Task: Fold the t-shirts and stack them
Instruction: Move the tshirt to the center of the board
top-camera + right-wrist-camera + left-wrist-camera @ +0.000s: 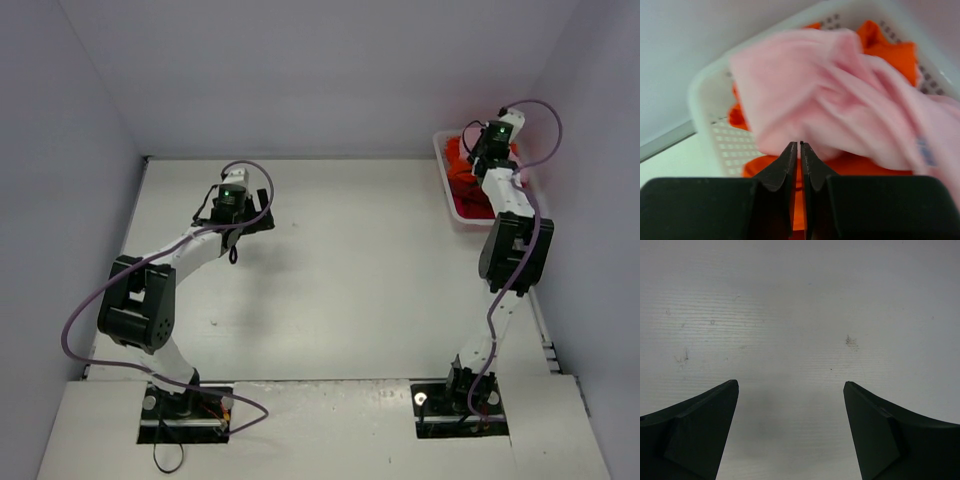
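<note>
The light pink t-shirt (840, 95) hangs bunched and blurred over the white mesh basket (732, 145). My right gripper (800, 144) is shut, and its tips are empty, in front of the pink cloth's lower edge. Bright orange-red t-shirts (885, 47) lie crumpled in the basket beneath it. In the top view the right gripper (480, 150) reaches over the basket (462, 222) at the far right, where the orange-red t-shirts (462, 188) show. My left gripper (791, 385) stands open over the bare white table with nothing between its fingers; in the top view the left gripper (250, 224) hovers at the left middle.
The white table (350, 270) is walled by grey panels at the back and on both sides. The basket sits against the right wall. The right arm's elbow (515, 250) stands just in front of the basket.
</note>
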Motion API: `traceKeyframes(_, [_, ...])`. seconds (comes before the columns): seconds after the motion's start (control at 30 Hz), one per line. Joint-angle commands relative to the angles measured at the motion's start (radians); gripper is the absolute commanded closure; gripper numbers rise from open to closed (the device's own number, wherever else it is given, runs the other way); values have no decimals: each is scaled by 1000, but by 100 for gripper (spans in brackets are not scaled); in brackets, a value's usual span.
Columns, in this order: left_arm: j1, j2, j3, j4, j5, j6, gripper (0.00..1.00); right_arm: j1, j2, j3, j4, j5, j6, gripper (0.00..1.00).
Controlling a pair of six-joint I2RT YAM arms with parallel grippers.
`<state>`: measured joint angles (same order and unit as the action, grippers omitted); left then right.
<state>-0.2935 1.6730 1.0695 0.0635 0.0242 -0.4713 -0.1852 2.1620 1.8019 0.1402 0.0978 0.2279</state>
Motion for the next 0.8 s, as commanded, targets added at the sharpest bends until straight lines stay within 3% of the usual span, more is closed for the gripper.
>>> traceKeyframes(0.0, [-1,-22,18,67,-15,8,17,59,-56,73,85,-6,-38,96])
traceKeyframes(0.3, [-1,-19,6,73,-15,5,17,145,-129,105,82,28,-84,99])
traceKeyframes(0.37, [-1,-22,4,68,-15,8,18,141,-133,105,76,54,-90,96])
traceKeyframes(0.4, [-1,-25,3,68,-15,10,17,136,-130,108,72,68,-94,88])
traceKeyframes(0.5, [-1,-29,6,68,-15,11,17,121,-123,99,58,106,-78,30])
traceKeyframes(0.53, [-1,-27,10,68,-15,13,17,103,-126,93,56,103,-64,18])
traceKeyframes(0.6, [-1,-27,12,68,-15,13,17,83,-128,86,58,89,-36,12])
traceKeyframes(0.77, [-1,-13,26,68,-15,10,17,53,-125,80,58,114,-15,11])
